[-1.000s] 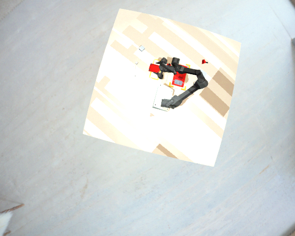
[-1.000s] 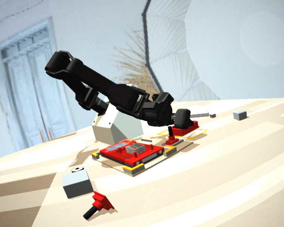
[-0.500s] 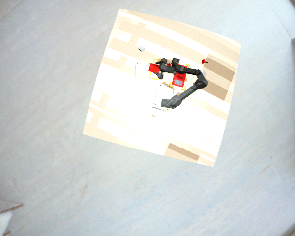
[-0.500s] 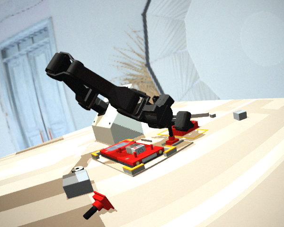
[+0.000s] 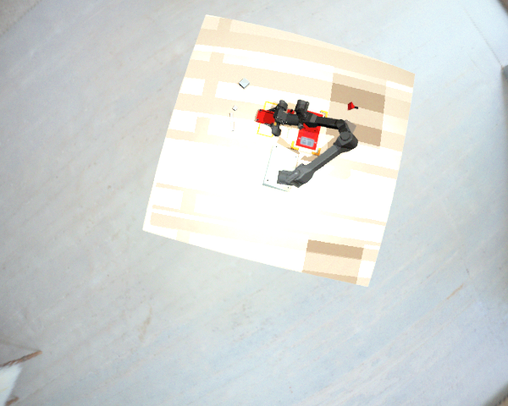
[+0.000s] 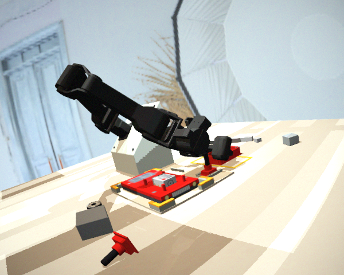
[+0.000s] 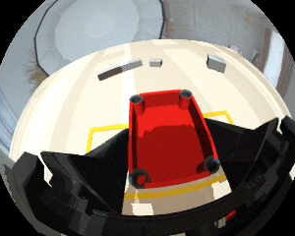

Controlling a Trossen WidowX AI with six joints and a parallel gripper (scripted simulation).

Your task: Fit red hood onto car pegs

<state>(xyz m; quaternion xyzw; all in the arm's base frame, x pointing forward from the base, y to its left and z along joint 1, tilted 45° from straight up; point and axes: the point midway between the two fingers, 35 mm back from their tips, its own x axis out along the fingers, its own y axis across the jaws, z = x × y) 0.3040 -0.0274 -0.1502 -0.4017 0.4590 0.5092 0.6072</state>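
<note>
The red hood (image 5: 265,116) (image 6: 235,151) (image 7: 172,147) lies hollow side up, with its corner bosses showing in the wrist view. My gripper (image 5: 278,117) (image 6: 221,149) (image 7: 167,128) reaches down around it, a finger against each long side with no gap visible, and looks shut on it. The red chassis (image 5: 299,139) (image 6: 135,184) sits in its jig, whose orange-topped corners (image 6: 161,204) stand around it. The engine block (image 6: 163,179) is on the deck. Three pegs show around it in the exterior view; the fourth is hidden. The arm covers the engine in the top view.
A yellow outline (image 6: 243,162) (image 7: 108,128) surrounds the hood. A red piece with an upright black rod (image 6: 208,169) stands between hood and chassis. Another red piece (image 5: 350,106) (image 6: 121,244) lies near a grey block (image 6: 93,223). A smaller grey block (image 5: 244,83) (image 6: 290,139) (image 7: 216,63) lies beyond the hood.
</note>
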